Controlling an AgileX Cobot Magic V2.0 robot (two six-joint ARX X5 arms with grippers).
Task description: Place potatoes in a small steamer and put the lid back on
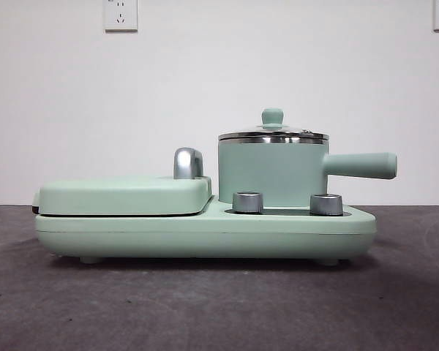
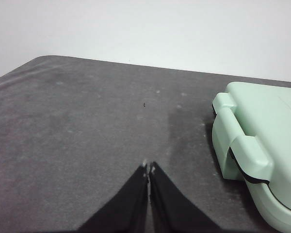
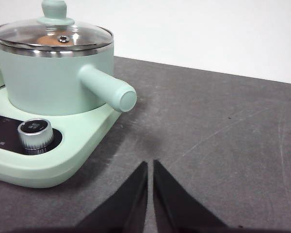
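Desk (image 1: 44, 307) of dark grey carries one mint-green cooking base (image 1: 205, 232), seen level from the front. At the 9 o'clock side of the base lies the flat griddle cover (image 1: 124, 194), closed, with its silver handle (image 1: 188, 163) standing up at the cover's 3 o'clock end. Just beside that handle, toward 3 o'clock, the small steamer (image 1: 272, 174) stands upright on the base, its long side handle (image 1: 361, 165) pointing to 3 o'clock. The lid (image 1: 273, 134) sits flat on the steamer's steel rim, knob at 12 o'clock. Two silver dials (image 1: 248, 202) stand on the base in front of the pot.

The left claw (image 2: 149, 170) hangs over bare desk with its jaws pressed together and gripping nothing; the hinged corner of the griddle cover (image 2: 262, 145) lies near it, apart.

The right claw (image 3: 150, 167) also has its jaws nearly together, only a thin slit between them, empty, over bare desk. From its camera the steamer (image 3: 48, 80) is near, not touching, and through the glass lid (image 3: 51, 35) an orange-brown patch of the potatoes (image 3: 51, 41) shows inside the pot.
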